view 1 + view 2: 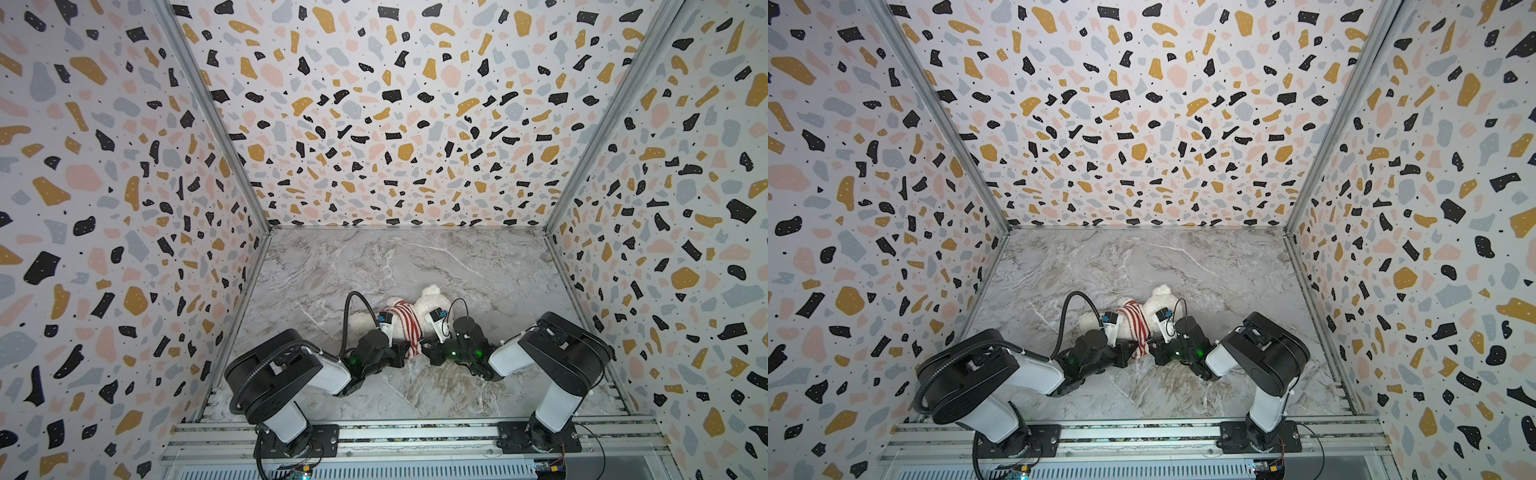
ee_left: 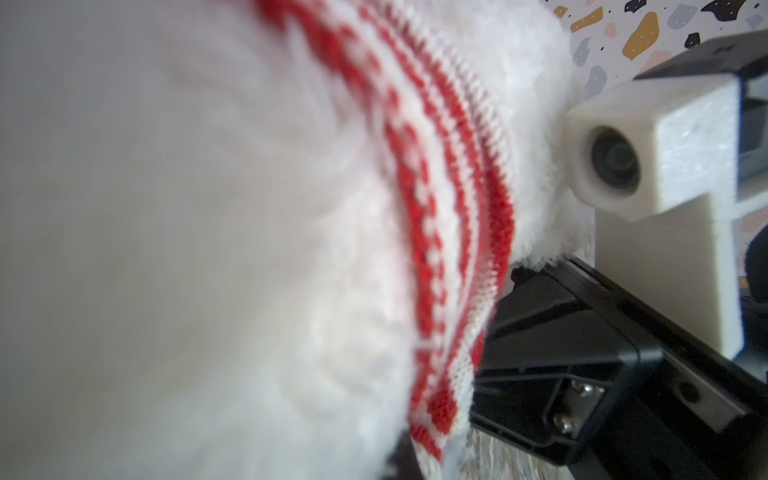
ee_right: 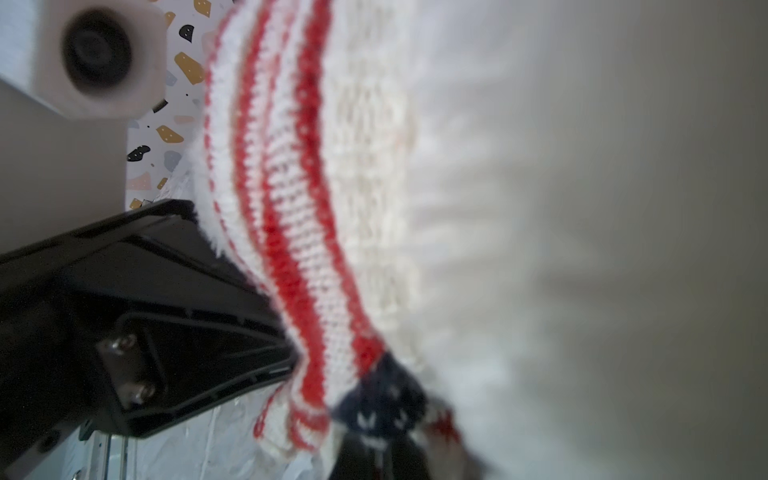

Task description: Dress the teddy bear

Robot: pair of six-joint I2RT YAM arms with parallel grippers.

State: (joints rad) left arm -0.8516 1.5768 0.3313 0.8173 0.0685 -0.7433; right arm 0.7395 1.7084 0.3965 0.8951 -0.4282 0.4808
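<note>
The teddy bear is lying across the middle of the desk, its head pointing toward the far right and its fluffy lower body toward the left in both top views. A red-and-white striped knit sweater is already wrapping its torso, so I am judging the dressing to be well along: the step in hand looks like pulling the garment down and straightening it. I am bringing both arms in from the near side, where they are meeting at the bunched lower edge of the sweater. The left gripper is closed tight, and from its wrist view, which fur and knit are filling almost completely, it appears to be pinching that edge. The right gripper is closed as well, seemingly on the same hem just beside it, where a navy patch of knit is showing in the right wrist view. I cannot tell whether the bear's arms are through the sleeves. Next I am expecting to need a gentle, even tug along the body, since the soft bear will slide or roll rather than resist. I am seeing no box or basket here; the sweater alone is holding anything, namely the bear's middle.
</note>
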